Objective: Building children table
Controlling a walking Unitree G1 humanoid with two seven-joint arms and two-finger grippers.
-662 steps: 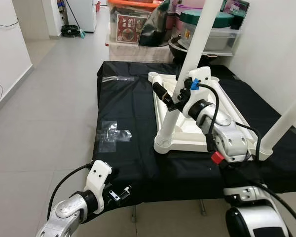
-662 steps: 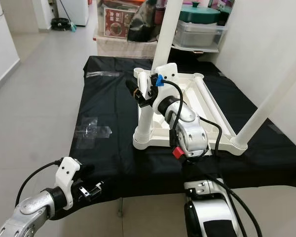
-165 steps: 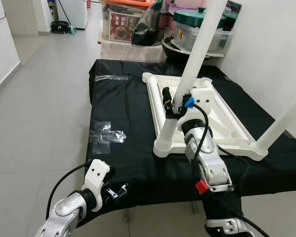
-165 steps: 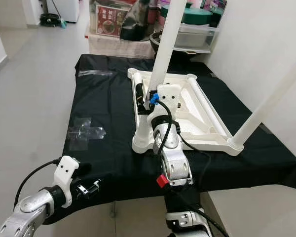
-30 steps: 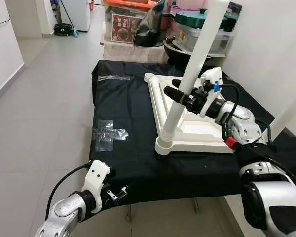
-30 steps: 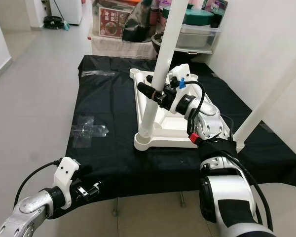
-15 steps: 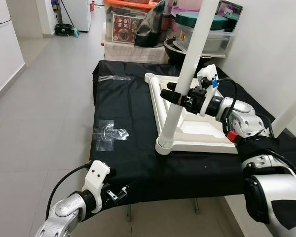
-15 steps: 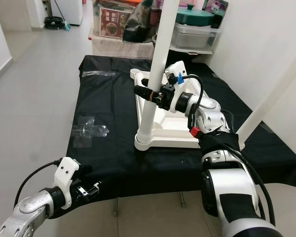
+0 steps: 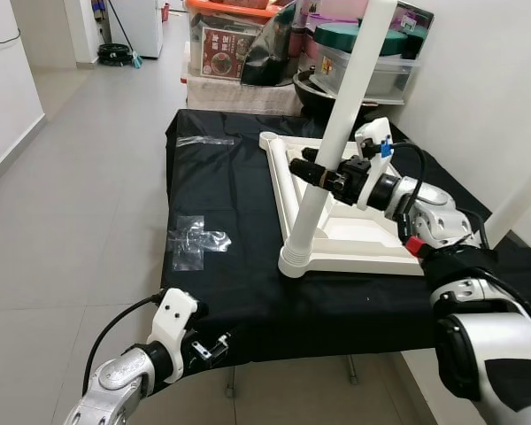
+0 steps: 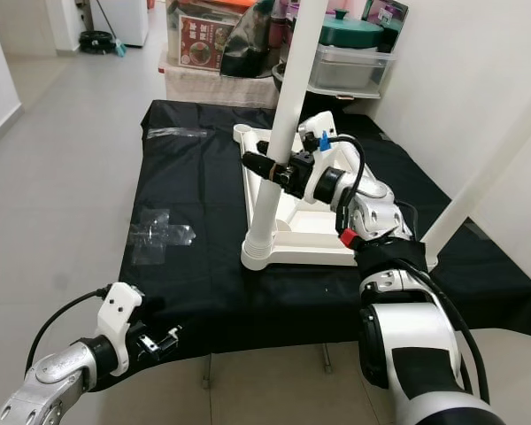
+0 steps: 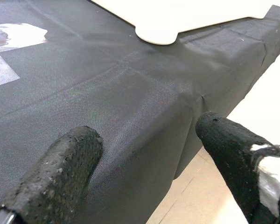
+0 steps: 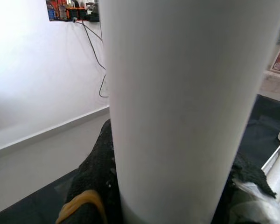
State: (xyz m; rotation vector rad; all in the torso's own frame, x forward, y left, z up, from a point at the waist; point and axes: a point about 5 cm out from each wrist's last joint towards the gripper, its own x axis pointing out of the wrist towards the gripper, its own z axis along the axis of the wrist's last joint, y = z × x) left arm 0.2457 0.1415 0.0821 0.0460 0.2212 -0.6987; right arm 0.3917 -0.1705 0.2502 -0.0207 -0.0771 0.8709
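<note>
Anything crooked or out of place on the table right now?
The white plastic table leg held by the right pincer leans instead of standing square in the upturned white tabletop. Strips of clear tape are stuck on the black cloth.

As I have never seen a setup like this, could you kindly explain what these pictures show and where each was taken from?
This is a humanoid robot with two silver arms. Two pictures come from cameras on its head, two from its wrists. Before it stands a surface under a black cloth. On the cloth an upturned white table top lies with a white leg standing in its near corner. The right gripper has its fingers closed around that leg. The left gripper, fingers open, hangs low at the cloth's front edge. Clear tape is stuck to the cloth left of the table top.
</note>
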